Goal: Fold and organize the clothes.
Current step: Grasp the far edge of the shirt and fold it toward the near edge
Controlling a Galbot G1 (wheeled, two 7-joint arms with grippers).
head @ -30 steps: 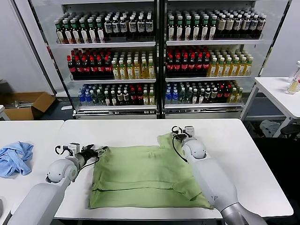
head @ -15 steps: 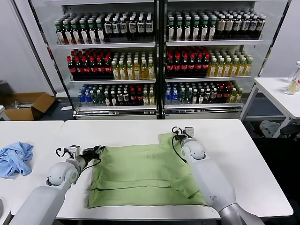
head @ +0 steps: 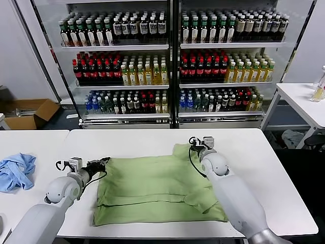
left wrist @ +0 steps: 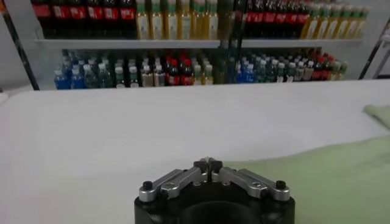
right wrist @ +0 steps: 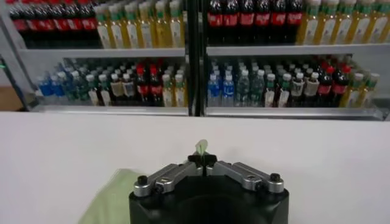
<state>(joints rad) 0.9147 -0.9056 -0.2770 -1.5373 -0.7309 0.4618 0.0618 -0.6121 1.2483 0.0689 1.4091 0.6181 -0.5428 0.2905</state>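
The light green shirt (head: 157, 190) lies lower centre in the head view, partly folded, its lower edge doubled over; more folds remain. At its upper-right corner the right gripper (head: 199, 146) pinches a sliver of green cloth. At its upper-left corner the left gripper (head: 104, 162) is pressed together, probably on the edge, though that is unclear.

From our head we look forward and down over the white table (head: 152, 140) to the bottle fridge (head: 172, 61) at twelve o'clock. Our wrist cameras sit low, just behind each gripper, facing that same fridge — shared by all three views — across the tabletop.
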